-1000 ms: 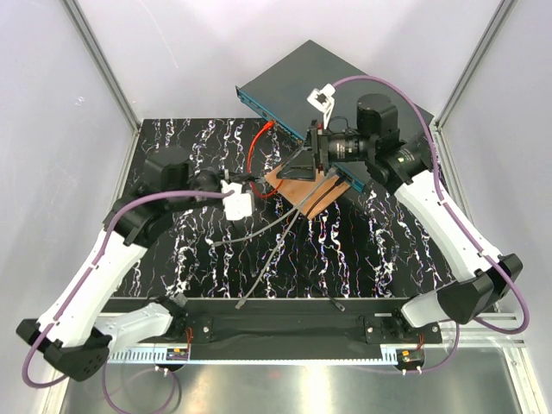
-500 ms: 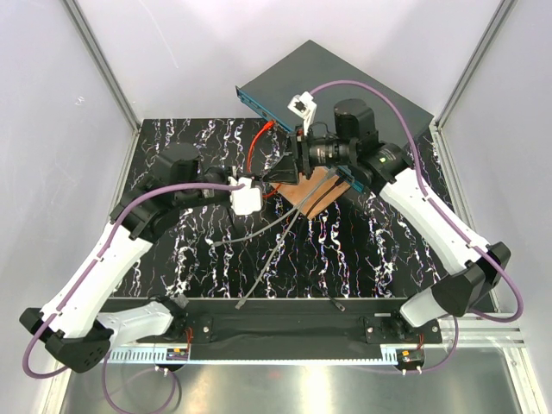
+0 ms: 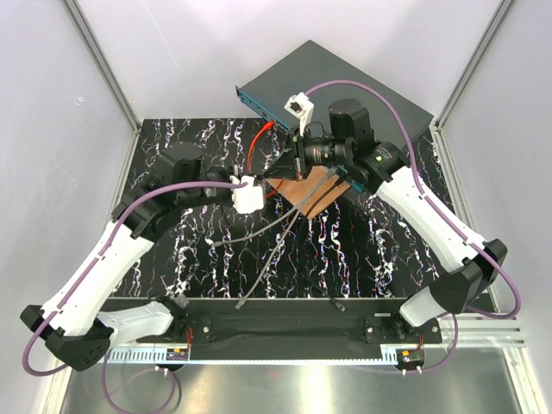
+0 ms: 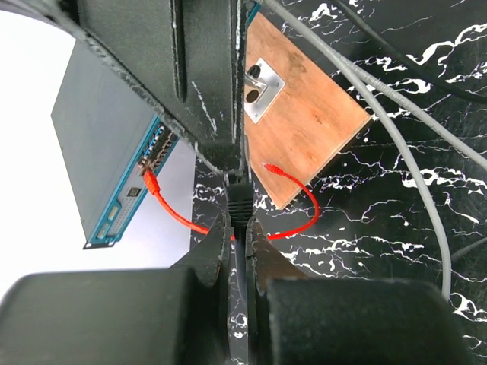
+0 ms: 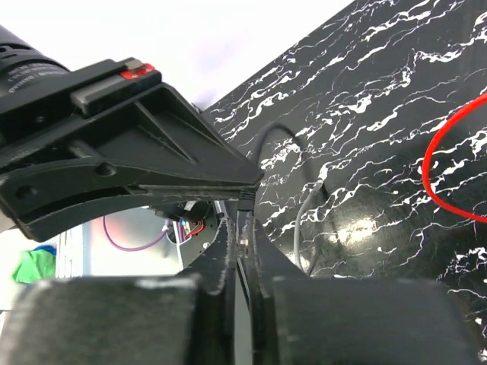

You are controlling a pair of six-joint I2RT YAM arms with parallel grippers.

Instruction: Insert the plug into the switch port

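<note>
Black plug (image 4: pixel 239 199) held above the far middle of the surface (image 3: pixel 371 250). The left gripper (image 4: pixel 238 225) has its jaws clamped on the plug's cable end. The right gripper (image 5: pixel 243 225) has narrow jaws pinching its tip. The dark grey switch (image 3: pixel 280 76) lies at the far right corner.

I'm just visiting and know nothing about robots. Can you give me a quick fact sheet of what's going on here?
Left gripper: shut on the black plug
Right gripper: closed on the same plug from the opposite side, tip to tip with the left
Plug status: held above the table, not yet in any port
Switch: far side, blue socket face toward the arms
Red cable: one end in a switch socket, the other resting on the brown plate
Grey cables: lying loose across the table
</note>
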